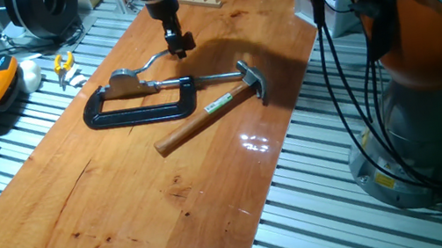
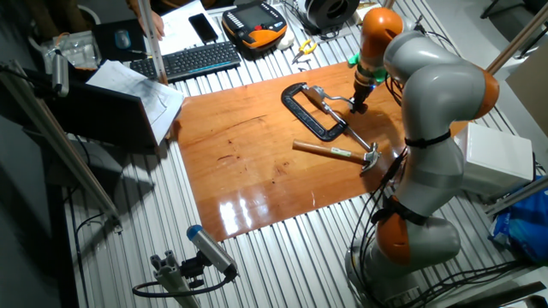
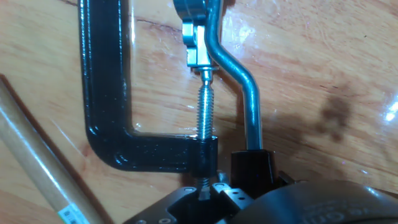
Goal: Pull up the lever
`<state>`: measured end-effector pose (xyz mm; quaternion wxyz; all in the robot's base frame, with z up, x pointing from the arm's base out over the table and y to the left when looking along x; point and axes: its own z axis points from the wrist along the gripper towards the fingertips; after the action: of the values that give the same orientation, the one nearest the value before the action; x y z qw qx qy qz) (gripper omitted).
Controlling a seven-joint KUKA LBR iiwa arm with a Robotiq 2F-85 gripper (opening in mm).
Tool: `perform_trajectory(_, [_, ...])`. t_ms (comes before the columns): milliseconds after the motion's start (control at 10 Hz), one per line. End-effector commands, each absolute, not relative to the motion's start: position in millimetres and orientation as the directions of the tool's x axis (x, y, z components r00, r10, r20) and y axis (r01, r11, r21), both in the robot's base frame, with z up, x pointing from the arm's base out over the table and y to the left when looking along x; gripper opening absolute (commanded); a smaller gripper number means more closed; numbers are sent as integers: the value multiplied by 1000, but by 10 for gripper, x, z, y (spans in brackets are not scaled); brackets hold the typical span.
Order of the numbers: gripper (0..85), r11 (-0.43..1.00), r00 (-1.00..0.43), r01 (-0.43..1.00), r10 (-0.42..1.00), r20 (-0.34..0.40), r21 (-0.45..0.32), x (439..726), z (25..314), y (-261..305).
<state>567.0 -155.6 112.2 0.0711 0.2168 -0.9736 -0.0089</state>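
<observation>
Steel lever (image 3: 249,106), stiff, slick and hinged just ahead of my end effector (image 1: 180,48), lies low over the worktop (image 1: 126,201); I grip its knob end, fingers apparently closed on it.

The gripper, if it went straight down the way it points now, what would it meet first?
Most likely the knob end of the thin silver metal lever. The gripper points down right at it, and the hand view shows a dark finger at the rod. The wooden table lies below. Contact is unclear.
</observation>
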Motion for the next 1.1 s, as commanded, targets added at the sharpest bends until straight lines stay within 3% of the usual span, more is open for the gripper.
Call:
perform_trajectory(0, [0, 906, -895, -419, -423, 142, 56, 5694, 1153, -1553])
perform_trajectory(1000, [0, 917, -900, -398, -393, 189, 13, 5908, 1520, -1310])
